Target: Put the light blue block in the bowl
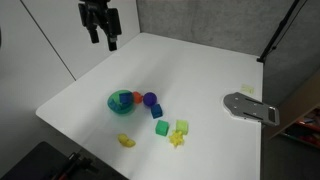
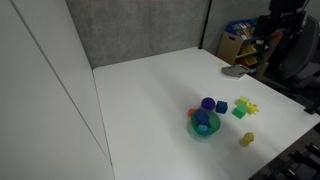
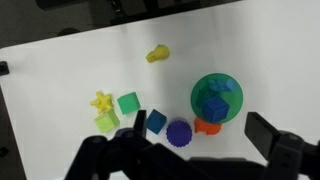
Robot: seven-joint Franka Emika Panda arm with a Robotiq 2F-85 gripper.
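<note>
The teal-green bowl (image 1: 122, 102) stands on the white table and also shows in an exterior view (image 2: 203, 127) and in the wrist view (image 3: 217, 97). The light blue block (image 3: 214, 106) lies inside the bowl, and it shows there in an exterior view (image 2: 203, 119) too. My gripper (image 1: 104, 42) hangs high above the table, well away from the bowl. In the wrist view the gripper (image 3: 199, 126) has its fingers wide apart and holds nothing.
Beside the bowl lie a darker blue block (image 3: 155, 122), a purple rounded piece (image 3: 179, 132), an orange piece (image 3: 207, 126), a green block (image 3: 128, 103), yellow-green pieces (image 3: 102, 102) and a yellow piece (image 3: 157, 53). A grey metal plate (image 1: 250, 107) lies near the table edge.
</note>
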